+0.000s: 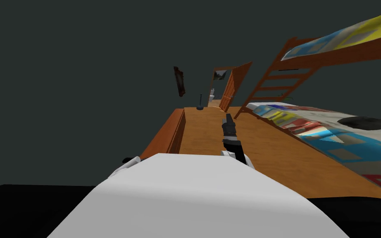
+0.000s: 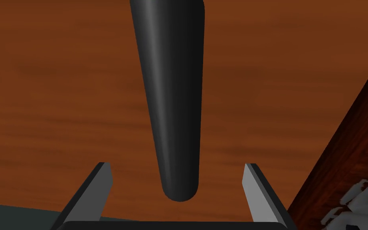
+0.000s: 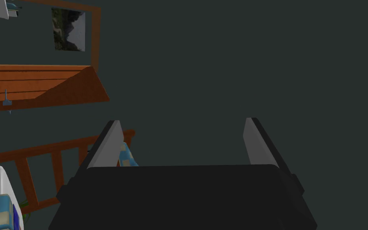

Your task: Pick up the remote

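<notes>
Left pincer is released: its two light grey fingers stand wide apart, one on each side of the remote, and neither touches it. The remote is a long, dark, smooth bar with a rounded end. That rounded end lies between the two fingers, roughly midway, and the rest of the bar runs away from the pincer across a brown wooden surface. The end nearest the pincer lies close to the edge of the surface that borders a strip of dark grey. Along another edge, well to one side of the remote, the surface borders a darker wooden face, with something patterned in black and white beside it.

Right pincer is also released, fingers apart with nothing between them. From the head camera, the right arm reaches forward over the wooden floor, beside a bunk bed with a bright patterned cover and a wooden ladder.
</notes>
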Robot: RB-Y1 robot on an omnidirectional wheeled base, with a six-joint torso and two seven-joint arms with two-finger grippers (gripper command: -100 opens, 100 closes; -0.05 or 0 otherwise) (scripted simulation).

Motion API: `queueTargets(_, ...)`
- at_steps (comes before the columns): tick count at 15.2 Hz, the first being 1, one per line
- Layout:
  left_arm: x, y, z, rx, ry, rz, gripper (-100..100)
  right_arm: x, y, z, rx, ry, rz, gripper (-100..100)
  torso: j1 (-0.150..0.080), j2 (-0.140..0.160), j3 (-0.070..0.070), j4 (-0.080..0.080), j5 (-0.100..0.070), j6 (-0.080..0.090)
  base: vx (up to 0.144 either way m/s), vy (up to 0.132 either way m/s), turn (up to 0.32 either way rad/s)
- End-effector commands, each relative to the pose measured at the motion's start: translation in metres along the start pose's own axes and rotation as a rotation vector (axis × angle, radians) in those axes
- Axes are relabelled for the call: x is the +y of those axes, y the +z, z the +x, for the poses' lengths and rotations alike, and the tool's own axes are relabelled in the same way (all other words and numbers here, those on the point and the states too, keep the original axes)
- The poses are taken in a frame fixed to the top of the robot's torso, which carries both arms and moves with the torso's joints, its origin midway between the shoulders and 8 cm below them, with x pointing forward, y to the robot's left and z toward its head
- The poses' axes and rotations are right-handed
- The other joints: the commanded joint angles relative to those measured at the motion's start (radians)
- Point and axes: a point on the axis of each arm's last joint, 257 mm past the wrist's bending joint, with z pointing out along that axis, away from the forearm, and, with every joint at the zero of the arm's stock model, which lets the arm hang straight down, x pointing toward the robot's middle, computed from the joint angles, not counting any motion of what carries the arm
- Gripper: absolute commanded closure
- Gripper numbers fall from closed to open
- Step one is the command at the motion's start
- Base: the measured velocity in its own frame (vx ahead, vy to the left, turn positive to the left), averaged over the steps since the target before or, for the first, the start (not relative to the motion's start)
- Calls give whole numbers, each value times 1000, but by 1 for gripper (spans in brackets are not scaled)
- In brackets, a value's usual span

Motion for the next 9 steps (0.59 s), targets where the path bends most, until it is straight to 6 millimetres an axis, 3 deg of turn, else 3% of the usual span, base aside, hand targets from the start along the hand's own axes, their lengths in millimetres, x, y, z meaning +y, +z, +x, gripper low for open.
queueTargets(1, 18, 1, 5, 34, -15, -43, -100, 0, 0, 0, 0, 0, 0, 0, 0, 0, 0, 0, 0, 0, -2, 26, -226)
queueTargets(2, 31, 0, 7, 62, -31, -74, -100, 0, 0, 0, 0, 0, 0, 0, 0, 0, 0, 0, 0, -1, -2, 27, -248)
queueTargets(4, 32, 0, 9, 67, -31, -78, -100, 0, 0, 0, 0, 0, 0, 0, 1, 0, 0, 0, 0, -1, -3, 21, -109)
queueTargets(9, 64, -5, 21, 156, -76, -154, -100, 0, 0, 0, 0, 0, 0, 0, 0, 0, 0, 0, 0, -1, -4, 12, -177)
